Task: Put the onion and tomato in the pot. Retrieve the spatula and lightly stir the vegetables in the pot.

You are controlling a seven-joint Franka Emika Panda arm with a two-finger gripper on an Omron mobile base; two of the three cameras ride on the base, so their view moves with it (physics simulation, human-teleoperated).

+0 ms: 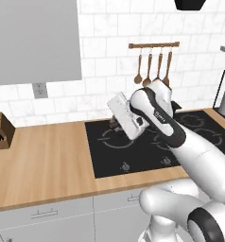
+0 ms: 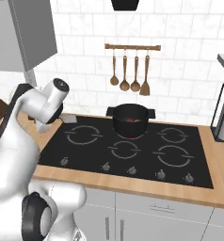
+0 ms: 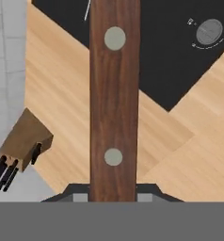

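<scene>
The gripper (image 3: 114,197) is clamped on the spatula (image 3: 115,94): in the hand view its reddish-brown handle, with two grey rivets, runs straight up from between the finger tips and out past the top edge. The fingers themselves barely show, as small grey and dark bits either side of the handle at the bottom. In the left base view the gripper (image 1: 115,124) is mostly hidden behind the white hand, low over the back left of the cooktop (image 1: 133,146). In the right base view a small grey slab, seemingly the spatula's blade (image 2: 69,118), pokes out beside the hand at the cooktop's back left corner; the handle there is covered by the arm.

Below the hand lie the wooden counter (image 3: 62,108), a corner of the black cooktop with one knob (image 3: 209,32), and a knife block (image 3: 24,141) whose dark handles are cut off by the edge.

The pot (image 2: 131,119) stands on the back middle burner, well apart from the gripper. Inside it a red patch, the tomato (image 2: 129,119), shows beside a small pale sliver that may be the onion (image 2: 136,119); too small to be sure. In the left base view the arm hides the pot. Wooden utensils (image 2: 129,75) hang on the wall rail above.
</scene>
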